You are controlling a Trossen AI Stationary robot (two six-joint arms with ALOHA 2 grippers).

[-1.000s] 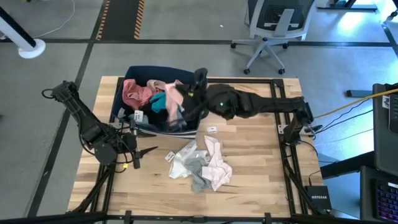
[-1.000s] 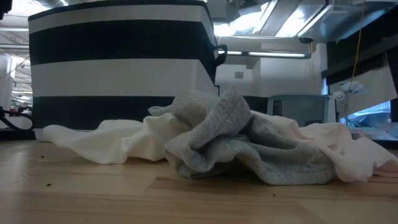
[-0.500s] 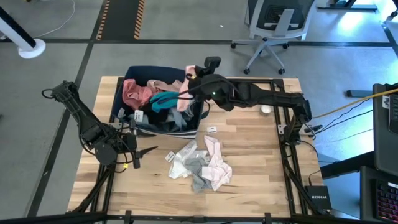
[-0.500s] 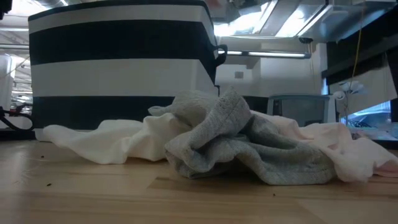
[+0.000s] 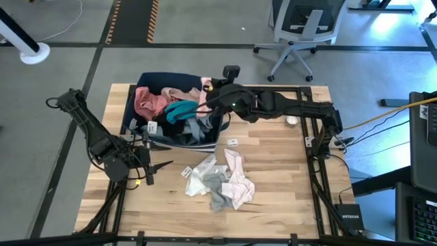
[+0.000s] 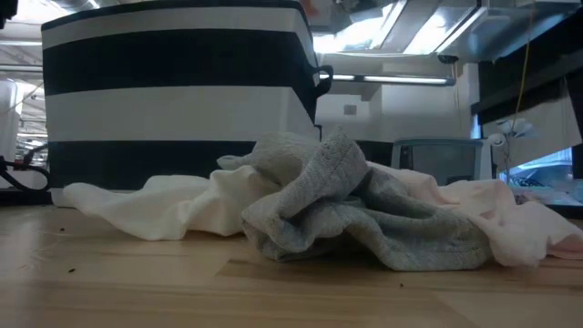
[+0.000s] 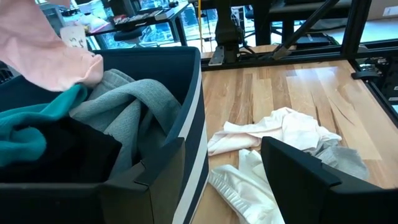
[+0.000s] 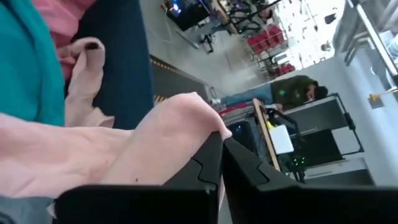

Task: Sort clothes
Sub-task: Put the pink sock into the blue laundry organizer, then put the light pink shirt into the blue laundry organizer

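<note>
A navy bin with white stripes [image 5: 143,85] stands at the table's far left, filled with pink [image 5: 147,101], teal [image 5: 179,109], black and grey clothes. My right gripper [image 5: 207,91] reaches over the bin's far right corner from the table's right, shut on a pale pink piece [image 8: 155,134]. A pile of white, grey and pale pink pieces [image 5: 222,181] lies on the wood near the table's middle. My left gripper [image 5: 148,172] hangs open by the bin's near left corner, with nothing between its fingers [image 7: 298,174]. My right gripper pinches a bunched fold of the pale pink piece [image 8: 186,115] between its two fingers. The fingers come nearly level from the table's right, slanting a little down. The piece [image 5: 203,108] hangs below the fingers, and its lower part lies slack on the clothes in the bin.
Small white tags [image 5: 233,142] [image 5: 186,172] lie on the wood between bin and pile. A small white round thing [image 5: 292,120] sits near the right arm. An office chair [image 5: 300,31] stands beyond the far edge. Bare wood shows at the table's right and near edge.
My right gripper has gone toward the table's far edge over the bin and turned at the wrist, staying shut. The pale pink piece has come along with it and now hangs from the fingers at the bin's far right corner. The pile has not moved.
</note>
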